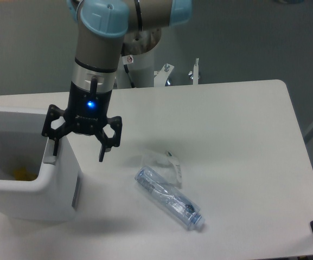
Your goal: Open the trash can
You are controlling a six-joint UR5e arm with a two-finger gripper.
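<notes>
The white boxy trash can stands at the table's left edge, partly cut off by the frame. Its top shows open: I see into the inside, with something yellow at the bottom. A white flat edge runs along its far side; I cannot tell whether it is the lid. A grey tab sits on its right wall. My gripper points down, open and empty, over the bin's right rim. Its left finger is at the rim, its right finger hangs outside the bin above the table.
A clear plastic bottle lies on its side on the white table, right of the gripper. A crumpled clear wrapper lies just behind it. The robot's base stands at the table's far edge.
</notes>
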